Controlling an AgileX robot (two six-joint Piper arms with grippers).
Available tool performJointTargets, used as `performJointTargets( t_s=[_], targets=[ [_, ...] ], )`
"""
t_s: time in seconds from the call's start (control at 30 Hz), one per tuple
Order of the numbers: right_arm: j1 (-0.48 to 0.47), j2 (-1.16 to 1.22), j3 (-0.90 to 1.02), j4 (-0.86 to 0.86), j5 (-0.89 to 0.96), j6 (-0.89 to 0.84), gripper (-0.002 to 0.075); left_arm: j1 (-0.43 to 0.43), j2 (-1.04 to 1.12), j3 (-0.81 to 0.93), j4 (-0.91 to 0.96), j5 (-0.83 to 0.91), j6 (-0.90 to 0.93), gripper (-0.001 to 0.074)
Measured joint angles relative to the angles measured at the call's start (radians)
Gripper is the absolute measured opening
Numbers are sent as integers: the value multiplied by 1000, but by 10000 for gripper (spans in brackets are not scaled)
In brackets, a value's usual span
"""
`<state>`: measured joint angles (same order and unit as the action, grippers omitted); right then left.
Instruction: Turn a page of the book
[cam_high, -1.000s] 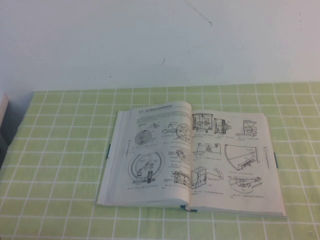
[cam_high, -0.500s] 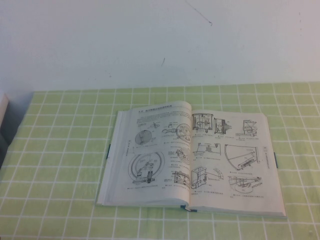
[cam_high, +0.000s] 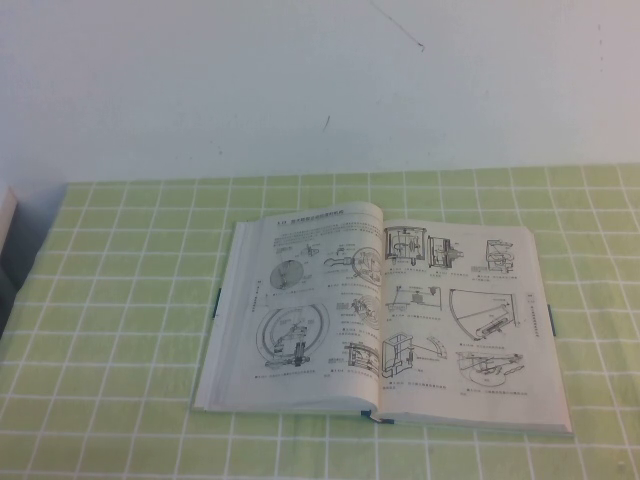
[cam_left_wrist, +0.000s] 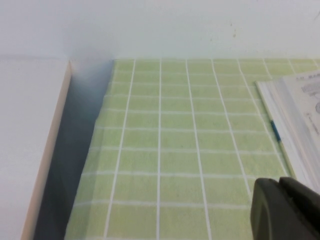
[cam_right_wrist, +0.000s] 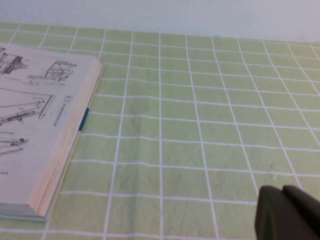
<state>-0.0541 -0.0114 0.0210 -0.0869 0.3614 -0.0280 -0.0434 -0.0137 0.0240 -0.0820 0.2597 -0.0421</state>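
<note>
The book (cam_high: 385, 320) lies open and flat on the green checked cloth, with dark teal cover edges showing. Its right-hand page (cam_high: 465, 315) faces up with small machine sketches and a quarter-circle shape. The left-hand page shows round diagrams. Neither gripper shows in the high view. My left gripper (cam_left_wrist: 281, 184) is shut and empty, over the cloth beside the book's left edge (cam_left_wrist: 300, 120). My right gripper (cam_right_wrist: 282, 192) is shut and empty, over the cloth well off the book's right edge (cam_right_wrist: 35, 115).
A white block (cam_left_wrist: 30, 140) stands past the cloth's left edge, with a dark gap between them; it also shows in the high view (cam_high: 5, 230). A white wall (cam_high: 320, 80) rises behind the table. Green checked cloth (cam_high: 120, 300) surrounds the book.
</note>
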Motion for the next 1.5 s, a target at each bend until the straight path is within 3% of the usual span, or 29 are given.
performJointTargets(
  t_s=[0.37, 0.7, 1.2, 1.5],
  targets=[
    [0, 0, 0, 0, 0, 0, -3, 0, 0, 0, 0, -455, 0, -4],
    [0, 0, 2, -2, -34, 0, -3, 0, 0, 0, 0, -502, 0, -4],
    [0, 0, 9, -8, -785, 20, -3, 0, 0, 0, 0, -631, 0, -4],
    [0, 0, 9, 0, -906, 36, -3, 0, 0, 0, 0, -647, -27, -4]
  ],
)
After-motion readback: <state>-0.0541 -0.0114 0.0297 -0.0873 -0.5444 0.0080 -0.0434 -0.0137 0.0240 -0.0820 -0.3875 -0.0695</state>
